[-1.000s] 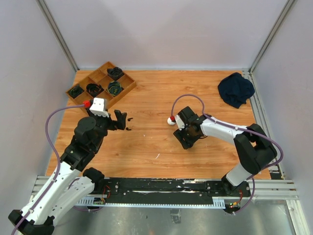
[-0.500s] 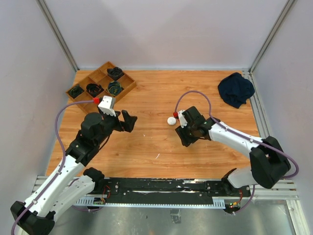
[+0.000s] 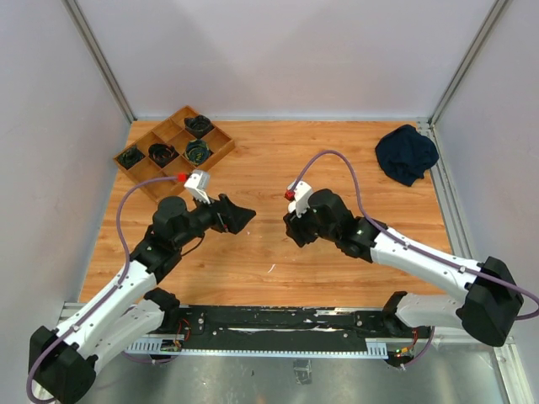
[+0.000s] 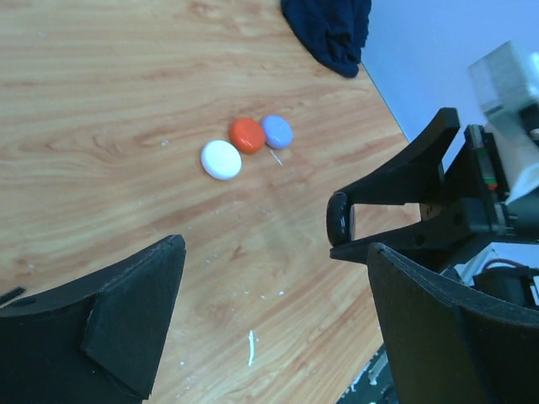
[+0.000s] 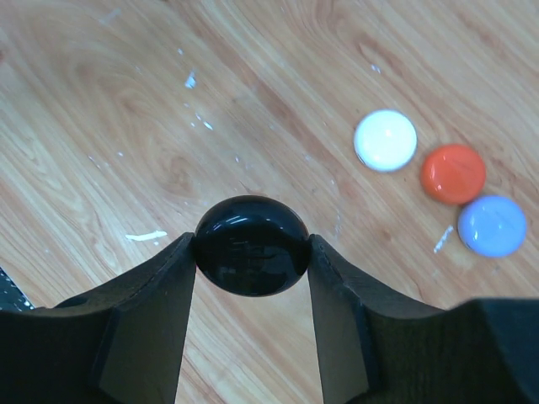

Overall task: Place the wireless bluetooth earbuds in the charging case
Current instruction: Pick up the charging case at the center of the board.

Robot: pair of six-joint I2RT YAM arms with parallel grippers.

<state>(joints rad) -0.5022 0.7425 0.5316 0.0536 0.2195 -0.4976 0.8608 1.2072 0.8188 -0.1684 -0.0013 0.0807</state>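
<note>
Right claw (image 5: 251, 252), partly closed, pinches the black charging case (image 5: 251, 240) between both fingers above the tabletop (image 5: 126, 101); left claw (image 4: 269, 311) gapes wide, holding nothing.

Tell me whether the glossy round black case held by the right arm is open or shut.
Shut: the glossy round black case shows one smooth unbroken dome pinched between the right fingers, no lid raised.

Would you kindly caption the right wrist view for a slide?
Right gripper holds a black case over the table; white case, orange case and lavender case lie nearby.
</note>
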